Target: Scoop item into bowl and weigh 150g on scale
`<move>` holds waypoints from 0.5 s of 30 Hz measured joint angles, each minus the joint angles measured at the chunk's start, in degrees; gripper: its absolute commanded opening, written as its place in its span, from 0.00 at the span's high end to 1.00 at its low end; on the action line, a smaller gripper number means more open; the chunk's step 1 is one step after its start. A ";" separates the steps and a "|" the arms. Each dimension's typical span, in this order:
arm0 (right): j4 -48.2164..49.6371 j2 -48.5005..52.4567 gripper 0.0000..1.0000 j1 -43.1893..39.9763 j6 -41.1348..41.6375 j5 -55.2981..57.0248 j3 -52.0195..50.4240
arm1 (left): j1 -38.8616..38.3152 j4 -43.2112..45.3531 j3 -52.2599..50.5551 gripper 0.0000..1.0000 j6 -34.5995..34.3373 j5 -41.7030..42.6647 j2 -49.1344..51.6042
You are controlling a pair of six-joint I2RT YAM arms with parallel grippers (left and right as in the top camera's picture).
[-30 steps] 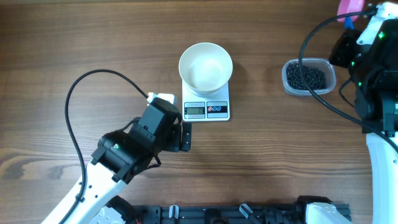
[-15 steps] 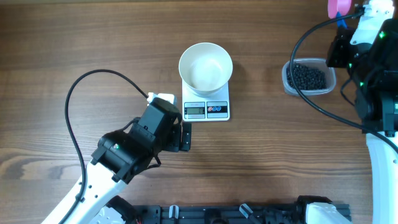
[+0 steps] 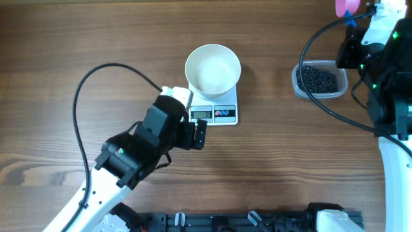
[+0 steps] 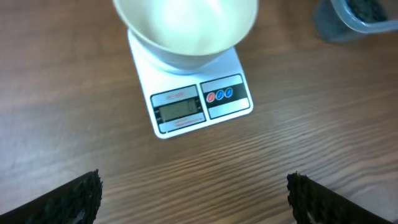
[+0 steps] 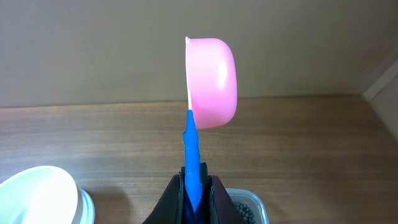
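The white bowl [image 3: 213, 69] stands on the white scale [image 3: 214, 113] at mid table, and nothing shows inside it. The item, small black beads [image 3: 318, 79], fills a clear tub [image 3: 320, 92] to the right. My right gripper [image 5: 194, 186] is shut on the blue handle of a pink scoop [image 5: 211, 78], which is held high above the tub's far side, its cup [image 3: 345, 6] at the frame's top edge. My left gripper [image 4: 196, 205] is open wide with only bare wood between its fingers [image 3: 201, 135]. It sits just in front of the scale's display [image 4: 179, 111].
The wooden table [image 3: 277, 161] stretches around the scale. A black cable [image 3: 80, 103] loops over the left half from the left arm. The right arm's cable [image 3: 322, 103] curves past the tub. A dark rail [image 3: 244, 220] runs along the front edge.
My left arm has swung right and toward the table's far side, bringing its fingers up to the scale's front left corner. The right gripper has drifted slightly left and back with the scoop.
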 measured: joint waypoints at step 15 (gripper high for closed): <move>0.85 3.87 0.96 0.00 0.04 -0.20 0.00 | 15.15 -6.80 9.97 0.00 14.71 10.14 14.23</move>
